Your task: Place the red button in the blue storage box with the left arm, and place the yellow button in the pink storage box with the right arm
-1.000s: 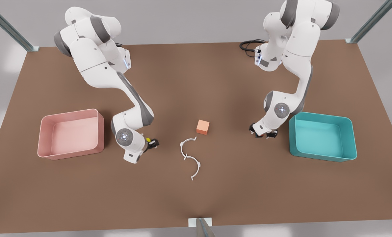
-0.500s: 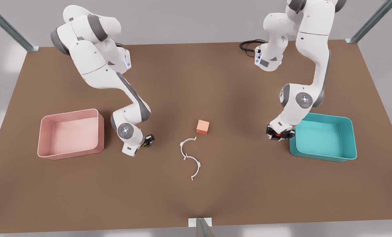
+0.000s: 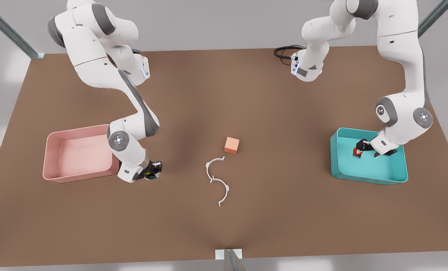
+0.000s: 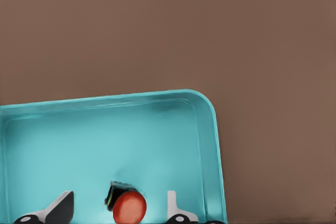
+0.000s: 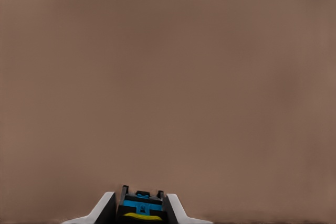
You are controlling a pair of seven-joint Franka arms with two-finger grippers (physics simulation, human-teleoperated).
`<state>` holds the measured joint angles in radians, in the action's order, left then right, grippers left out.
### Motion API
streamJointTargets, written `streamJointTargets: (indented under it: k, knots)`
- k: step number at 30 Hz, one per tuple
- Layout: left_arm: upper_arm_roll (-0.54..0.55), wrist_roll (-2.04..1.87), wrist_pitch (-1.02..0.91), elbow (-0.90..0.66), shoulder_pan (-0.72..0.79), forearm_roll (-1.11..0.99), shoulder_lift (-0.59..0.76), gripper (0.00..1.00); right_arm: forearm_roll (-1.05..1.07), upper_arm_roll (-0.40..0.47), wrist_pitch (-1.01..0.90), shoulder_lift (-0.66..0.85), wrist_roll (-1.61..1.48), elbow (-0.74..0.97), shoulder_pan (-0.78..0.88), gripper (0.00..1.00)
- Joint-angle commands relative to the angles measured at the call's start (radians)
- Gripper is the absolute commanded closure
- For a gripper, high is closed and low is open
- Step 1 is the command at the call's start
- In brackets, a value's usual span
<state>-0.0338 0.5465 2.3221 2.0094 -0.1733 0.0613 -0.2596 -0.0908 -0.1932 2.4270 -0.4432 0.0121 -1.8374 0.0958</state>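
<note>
Front view, table (image 3: 224, 94) read as a clock face: the pink storage box (image 3: 81, 175) sits at 9 o'clock and the blue storage box (image 3: 368, 180) at 3 o'clock.

The left gripper (image 3: 368, 149) hangs low above the blue storage box, toward its 12 o'clock wall. In the left wrist view its fingers (image 4: 173, 205) stand spread wide, and the red button (image 4: 128, 208) sits between them with a gap on each side. The claw looks released, so the button is inside the tub. Whether it already rests on the floor cannot be told. Letting go low above the rim probably keeps the drop short, so the small part does not bounce out.

The right gripper (image 3: 153, 174) is just beside the pink storage box, off its 4 o'clock corner and low over bare table. In the right wrist view its fingers press both sides of the yellow button (image 5: 142, 214), a firm clenched grasp on the black and blue base. That half of the task looks unfinished: the button must be carried toward 9 o'clock and over the wall.

An orange cube (image 3: 231, 145) and two white curved clips (image 3: 217, 180) lie near the table's centre, well apart from both arms.
</note>
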Motion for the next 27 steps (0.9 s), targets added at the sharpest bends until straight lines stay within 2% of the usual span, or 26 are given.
streamJointTargets:
  k: [1,4,6,7,9,10,12,13,14,15,18,19,20,21,23,24,25,27]
  knots:
    - [0.002,0.259,-0.184,-0.075,0.037,-0.017,0.002,0.0,-0.033,0.0,-0.141,0.055,0.023,-0.016,-0.028,0.77]
    - [0.003,-0.071,-0.323,-0.188,0.14,-0.017,0.005,0.0,-0.033,-0.002,-0.144,0.167,-0.004,-0.125,-0.087,0.75]
    - [0.008,-0.269,-0.322,-0.248,0.204,-0.015,0.006,0.0,-0.033,-0.002,-0.144,0.218,-0.081,-0.186,-0.151,0.75]
    - [0.009,-0.37,-0.349,-0.305,0.238,-0.015,0.019,0.0,-0.032,-0.005,-0.144,0.233,-0.152,-0.207,-0.2,0.75]
    - [0.009,-0.582,-0.567,-0.524,0.287,-0.017,0.019,0.0,-0.03,-0.011,-0.144,0.253,-0.27,-0.238,-0.286,0.75]
    - [0.009,-0.6,-0.664,-0.595,0.295,-0.02,0.023,0.0,-0.027,-0.014,-0.146,0.258,-0.33,-0.241,-0.329,0.75]
    - [0.028,-0.599,-0.704,-0.603,0.252,-0.025,0.102,0.0,-0.026,-0.014,-0.146,0.256,-0.428,-0.247,-0.393,0.74]
    - [0.026,-0.6,-0.713,-0.6,0.259,-0.028,0.117,0.0,-0.026,-0.014,-0.167,0.256,-0.451,-0.249,-0.413,0.53]
    - [0.026,-0.597,-0.742,-0.607,0.258,-0.032,0.111,0.0,-0.026,-0.014,-0.178,0.255,-0.463,-0.249,-0.423,0.11]
    - [0.026,-0.597,-0.744,-0.606,0.259,-0.031,0.108,0.0,-0.026,-0.015,-0.183,0.256,-0.463,-0.249,-0.423,0.02]
    - [0.026,-0.597,-0.744,-0.607,0.258,-0.034,0.106,0.0,-0.026,-0.015,-0.184,0.251,-0.469,-0.246,-0.427,0.0]
    - [0.026,-0.596,-0.741,-0.607,0.258,-0.043,0.099,0.0,-0.027,-0.038,-0.195,0.255,-0.462,-0.197,-0.415,0.0]
    - [0.026,-0.596,-0.739,-0.615,0.259,-0.049,0.088,0.0,-0.027,-0.078,-0.368,0.244,-0.411,-0.024,-0.401,0.0]
    - [0.026,-0.594,-0.739,-0.617,0.259,-0.049,0.088,0.0,-0.032,-0.083,-0.552,0.202,-0.281,0.176,-0.334,0.0]
    - [0.028,-0.593,-0.741,-0.617,0.261,-0.049,0.088,0.0,-0.024,-0.084,-0.738,0.207,-0.107,0.36,-0.271,0.0]
    - [0.028,-0.594,-0.741,-0.617,0.261,-0.049,0.088,0.0,-0.018,-0.072,-0.796,0.291,-0.054,0.36,-0.269,0.0]
    - [0.028,-0.594,-0.741,-0.617,0.261,-0.049,0.088,0.0,0.025,-0.022,-0.812,0.33,-0.049,0.331,-0.265,0.0]
    - [0.029,-0.596,-0.741,-0.617,0.261,-0.049,0.088,0.0,0.025,-0.003,-0.804,0.325,-0.044,0.294,-0.235,0.0]
